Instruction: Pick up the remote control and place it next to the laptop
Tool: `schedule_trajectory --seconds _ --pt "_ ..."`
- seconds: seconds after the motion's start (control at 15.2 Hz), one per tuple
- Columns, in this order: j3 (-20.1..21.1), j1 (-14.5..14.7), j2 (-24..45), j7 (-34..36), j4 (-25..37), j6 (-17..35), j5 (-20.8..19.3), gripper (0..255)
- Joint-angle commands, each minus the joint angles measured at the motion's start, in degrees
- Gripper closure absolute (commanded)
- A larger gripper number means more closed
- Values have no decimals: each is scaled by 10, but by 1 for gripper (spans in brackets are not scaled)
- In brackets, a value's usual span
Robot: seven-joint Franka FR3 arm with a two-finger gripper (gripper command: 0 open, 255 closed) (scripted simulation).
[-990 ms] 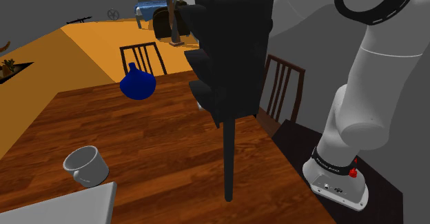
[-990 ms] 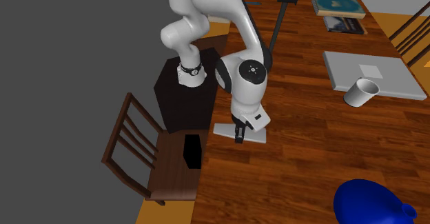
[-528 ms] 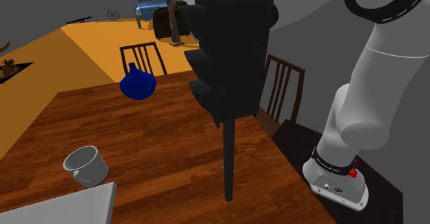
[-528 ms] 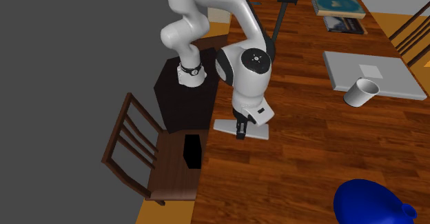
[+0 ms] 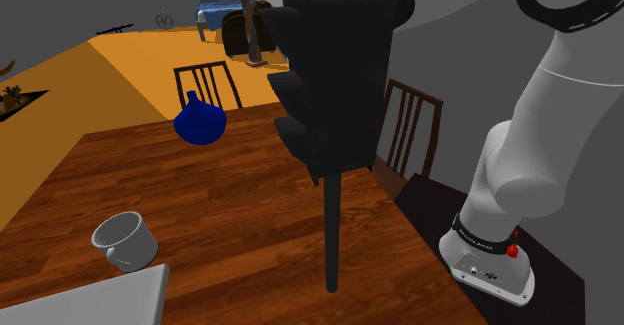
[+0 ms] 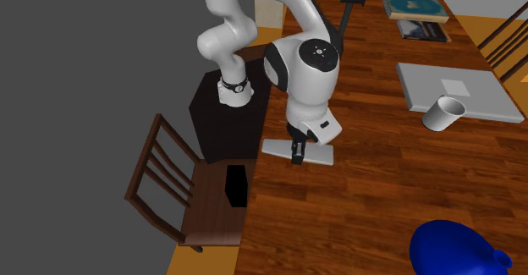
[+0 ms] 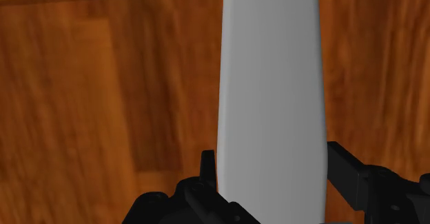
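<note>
The gripper (image 7: 272, 171) is closed on the remote control (image 7: 272, 85). Its two black fingers (image 7: 207, 166) press the long sides of the plain grey slab near one end, and the rest of the slab runs straight ahead of the hand. In the second exterior view the gripper (image 6: 296, 154) points down at the remote control (image 6: 275, 146), which sits level just inside the table's edge (image 6: 254, 189) beside the dark stand (image 6: 222, 121). Whether it rests on the wood or hangs a little above it cannot be told. Beyond that edge are a wooden chair (image 6: 165, 189) and an orange-tan floor. A broad stretch of bare wooden tabletop (image 6: 372, 172) lies toward the second exterior view's right, well apart from the hand. It reaches as far as the closed grey laptop (image 6: 474, 83), where a tilted white mug (image 6: 444, 112) sits against the laptop's nearer edge. Two books (image 6: 415, 8) lie past the laptop toward the far end, next to a black boxy object on a thin pole (image 5: 335, 73). A blue vase (image 5: 200, 121) stands alone near another edge of the table, in front of a second chair (image 5: 208, 78).
</note>
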Motion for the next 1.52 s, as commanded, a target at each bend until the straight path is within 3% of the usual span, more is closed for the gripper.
schedule_trajectory --seconds 0.0,0.79,1.45 --pt "0 0 -6 1 9 -16 -1 255" --pt "92 67 -84 156 -74 -9 5 255" --pt "184 132 -93 299 -82 -7 29 255"
